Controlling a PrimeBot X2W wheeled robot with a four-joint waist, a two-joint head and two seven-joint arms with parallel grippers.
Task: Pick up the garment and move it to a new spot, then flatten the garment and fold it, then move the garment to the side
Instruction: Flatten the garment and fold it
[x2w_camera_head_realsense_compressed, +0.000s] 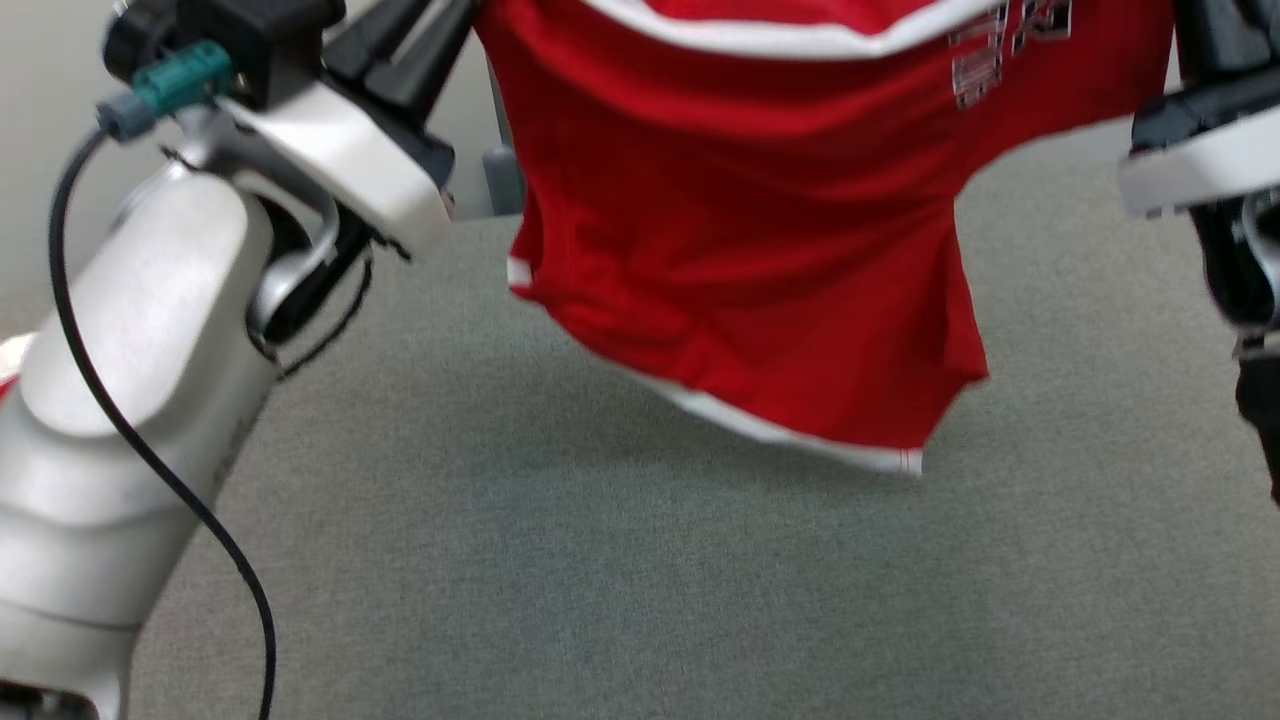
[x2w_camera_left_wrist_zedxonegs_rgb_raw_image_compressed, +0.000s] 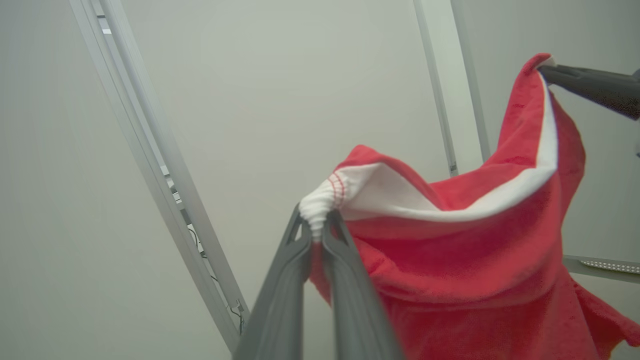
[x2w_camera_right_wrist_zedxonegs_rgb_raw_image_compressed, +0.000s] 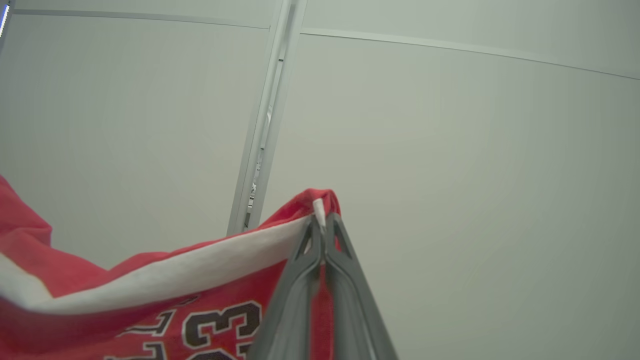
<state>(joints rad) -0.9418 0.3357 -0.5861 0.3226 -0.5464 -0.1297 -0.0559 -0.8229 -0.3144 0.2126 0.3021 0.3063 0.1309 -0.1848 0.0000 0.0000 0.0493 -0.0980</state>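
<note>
Pinching tight with the left gripper (x2w_camera_left_wrist_zedxonegs_rgb_raw_image_compressed: 316, 225) on a bunched white corner of the red garment (x2w_camera_head_realsense_compressed: 740, 250), and with the right gripper (x2w_camera_right_wrist_zedxonegs_rgb_raw_image_compressed: 322, 225) closed on the other end of the same white band. Holds that edge spread left to right, so as to hang the cloth open rather than crumpled. Dangles high over the far middle of the grey table (x2w_camera_head_realsense_compressed: 600, 580), lower hem seemingly off the surface. Likely mid-carry to a new spot, well set for lowering flat afterwards.

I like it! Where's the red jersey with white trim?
Head view, top centre: the red white-trimmed jersey hangs above the grey cloth surface, pinched between left gripper and right gripper.
</note>
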